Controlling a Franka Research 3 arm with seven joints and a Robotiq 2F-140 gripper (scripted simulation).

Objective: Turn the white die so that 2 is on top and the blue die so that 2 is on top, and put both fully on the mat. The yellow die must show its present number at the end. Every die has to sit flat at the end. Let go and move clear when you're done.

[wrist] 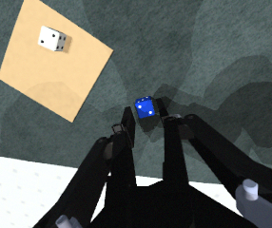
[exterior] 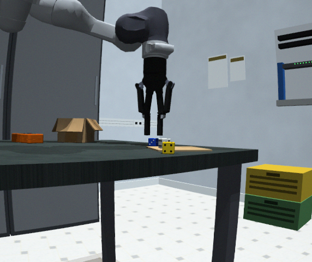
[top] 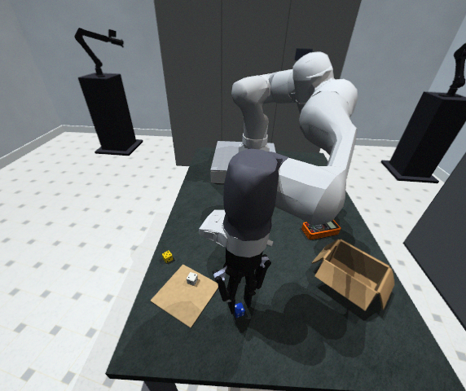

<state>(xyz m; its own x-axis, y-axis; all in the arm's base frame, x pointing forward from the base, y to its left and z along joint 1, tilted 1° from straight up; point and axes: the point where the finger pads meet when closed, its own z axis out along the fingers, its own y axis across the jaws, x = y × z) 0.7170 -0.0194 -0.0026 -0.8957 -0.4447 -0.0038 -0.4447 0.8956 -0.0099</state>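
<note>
Two pips point(wrist: 150, 112) top white die point(top: 191, 278) point(exterior: 165, 140) point(wrist: 49, 39) and blue die point(top: 239, 309) point(exterior: 152, 141) point(wrist: 145, 108)

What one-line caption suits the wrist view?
Parted fingers above a blue die, two pips up; a white die rests on the mat.

In the top view, the arm point(top: 317, 193) hides part of the pale box point(top: 225, 156) behind it.
</note>
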